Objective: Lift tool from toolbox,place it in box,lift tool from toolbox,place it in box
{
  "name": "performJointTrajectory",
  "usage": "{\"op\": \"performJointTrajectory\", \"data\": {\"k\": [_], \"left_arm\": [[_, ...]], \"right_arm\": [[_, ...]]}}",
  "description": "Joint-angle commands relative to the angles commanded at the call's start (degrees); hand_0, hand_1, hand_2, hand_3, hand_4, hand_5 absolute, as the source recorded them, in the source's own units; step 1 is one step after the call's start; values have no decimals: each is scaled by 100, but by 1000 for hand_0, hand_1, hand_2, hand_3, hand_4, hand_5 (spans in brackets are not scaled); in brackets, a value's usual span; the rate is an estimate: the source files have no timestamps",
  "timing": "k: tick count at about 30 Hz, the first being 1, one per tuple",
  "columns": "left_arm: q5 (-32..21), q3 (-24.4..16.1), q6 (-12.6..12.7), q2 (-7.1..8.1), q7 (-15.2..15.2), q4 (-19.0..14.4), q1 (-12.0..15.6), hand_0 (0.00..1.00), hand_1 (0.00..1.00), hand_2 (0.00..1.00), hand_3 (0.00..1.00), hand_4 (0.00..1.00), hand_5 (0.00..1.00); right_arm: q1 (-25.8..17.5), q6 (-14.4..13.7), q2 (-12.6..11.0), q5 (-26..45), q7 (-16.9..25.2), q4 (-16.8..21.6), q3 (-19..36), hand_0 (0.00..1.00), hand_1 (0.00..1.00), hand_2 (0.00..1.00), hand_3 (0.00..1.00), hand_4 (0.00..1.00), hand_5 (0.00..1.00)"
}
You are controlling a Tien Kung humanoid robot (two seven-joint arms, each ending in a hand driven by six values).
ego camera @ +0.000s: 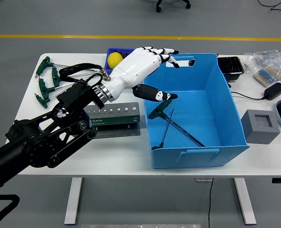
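Observation:
My left hand [166,71], white with black-tipped fingers, hovers open over the left rim of the blue box [230,111], holding nothing. Inside the box lie two green T-handle wrenches: one [180,127] runs diagonally across the floor, a thinner one [166,129] leans beside it. The grey-green toolbox [112,115] sits on the table just left of the box, under my forearm. Several more green T-handle wrenches [47,81] lie at the table's far left. My right arm is out of view.
A small blue bin [115,56] with a yellow ball sits behind my hand. A grey block [260,126], a black adapter with cable [274,90], a black tray [230,66] and bagged parts [268,64] stand at the right.

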Motion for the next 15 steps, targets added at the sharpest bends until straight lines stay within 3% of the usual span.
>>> {"op": "performJointTrajectory", "data": {"k": [7,10,12,15], "left_arm": [[-1630,-1566,-23,-93,252,-632,1155,722,745,863,766,984,645],[-2374,-2257,-115,-241,487,-831,1710,753,762,865,761,984,666],[-2859,-2689,-179,-432,642,-876,2067,753,762,865,761,984,666],[-3566,-3277,-377,-610,712,-949,2530,753,762,865,761,984,666]], "right_arm": [[-3,-13,7,26,22,0,-14,681,641,724,622,841,762],[-10,-18,13,56,34,0,-38,683,643,725,621,841,762],[-14,-23,18,91,42,0,-67,683,643,725,621,841,762],[-17,-28,26,104,46,0,-83,683,643,725,621,841,762]]}}
